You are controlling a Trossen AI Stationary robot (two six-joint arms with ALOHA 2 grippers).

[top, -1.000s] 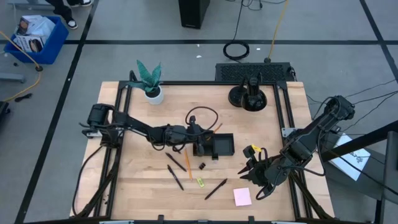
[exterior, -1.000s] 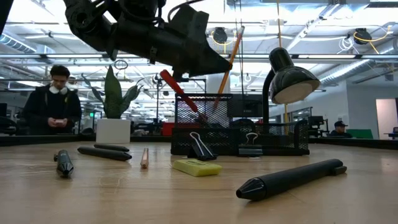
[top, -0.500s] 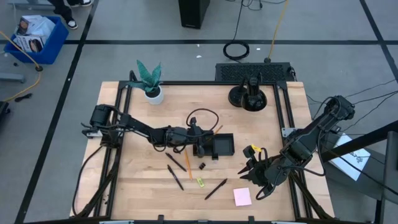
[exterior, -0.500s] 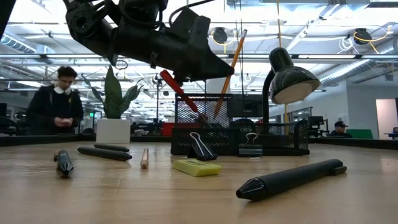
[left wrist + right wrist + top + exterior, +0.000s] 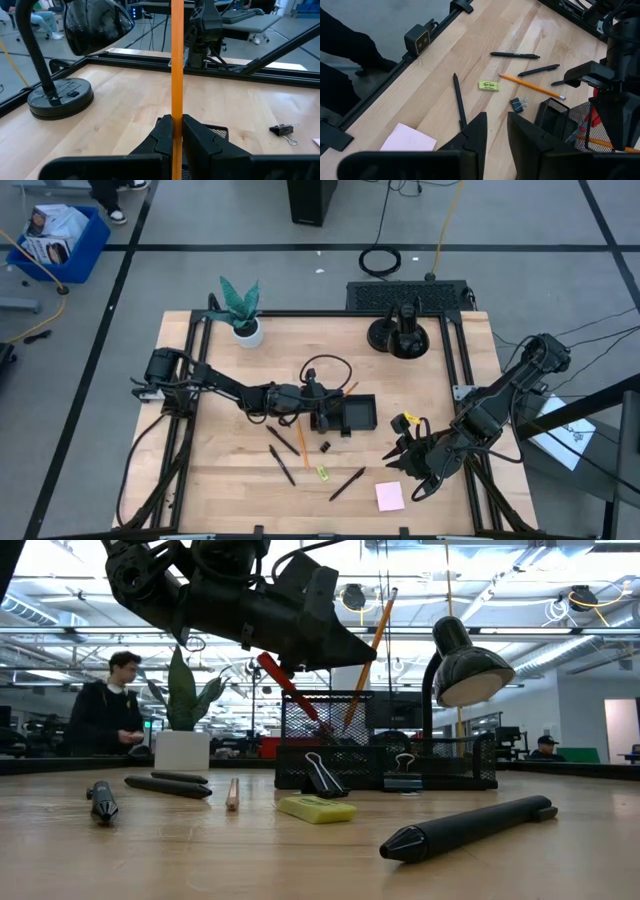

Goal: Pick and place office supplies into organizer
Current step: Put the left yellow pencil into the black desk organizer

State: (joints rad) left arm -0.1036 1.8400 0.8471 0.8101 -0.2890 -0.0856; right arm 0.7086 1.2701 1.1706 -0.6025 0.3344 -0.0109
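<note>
Left wrist view: we've got the left gripper (image 5: 176, 131) clamped on a pencil (image 5: 177, 60) upright over the organizer (image 5: 345, 414), right gripper (image 5: 496, 131) idle and slightly apart; if tilted, its tip could catch the mesh wall.

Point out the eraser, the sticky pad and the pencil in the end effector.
Eraser (image 5: 489, 86), right wrist view, label face.
Sticky pad (image 5: 390, 496), high view, top sheet.
Pencil (image 5: 177, 65), left wrist view, shaft above the fingers.

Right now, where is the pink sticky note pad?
In the high view the pink sticky-note pad lies flat near the table's front edge, on the right side, just in front of the right gripper and right of a black pen.
</note>
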